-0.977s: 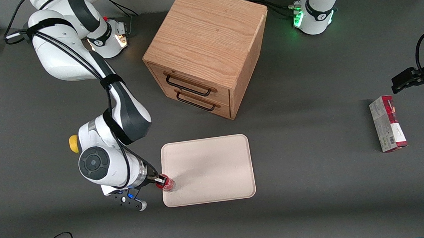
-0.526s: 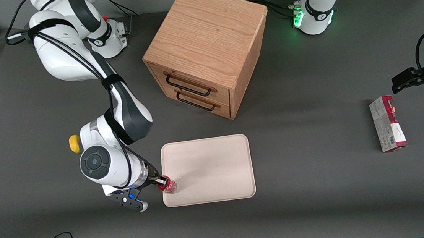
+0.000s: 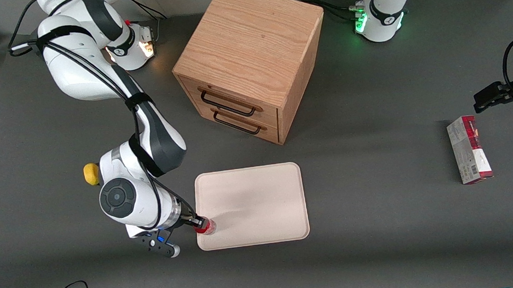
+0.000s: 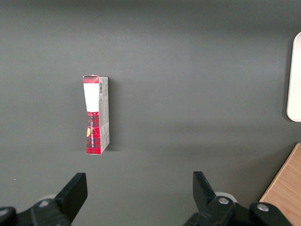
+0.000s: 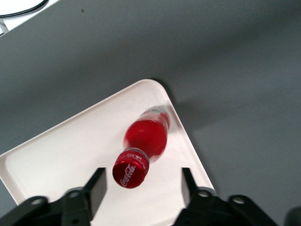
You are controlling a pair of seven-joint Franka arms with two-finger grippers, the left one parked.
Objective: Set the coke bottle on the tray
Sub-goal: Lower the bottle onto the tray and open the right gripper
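Observation:
The coke bottle [image 3: 206,226] [image 5: 143,139], small and red with a red cap, stands on the cream tray [image 3: 261,199] [image 5: 66,160]. It is just inside the tray's corner nearest the front camera, at the working arm's end. My right gripper [image 3: 197,222] [image 5: 142,178] is open and hovers over the bottle. Its two fingers stand on either side of the cap with a clear gap to each. In the left wrist view only an edge of the tray [image 4: 295,80] shows.
A wooden two-drawer cabinet [image 3: 249,56] stands farther from the front camera than the tray. A red-and-grey carton [image 3: 468,149] [image 4: 96,115] lies toward the parked arm's end of the table. A small yellow object [image 3: 90,174] sits beside the working arm's wrist.
The gripper and the bottle have shifted a little nearer the front camera and farther onto the tray's corner. Nothing else has moved.

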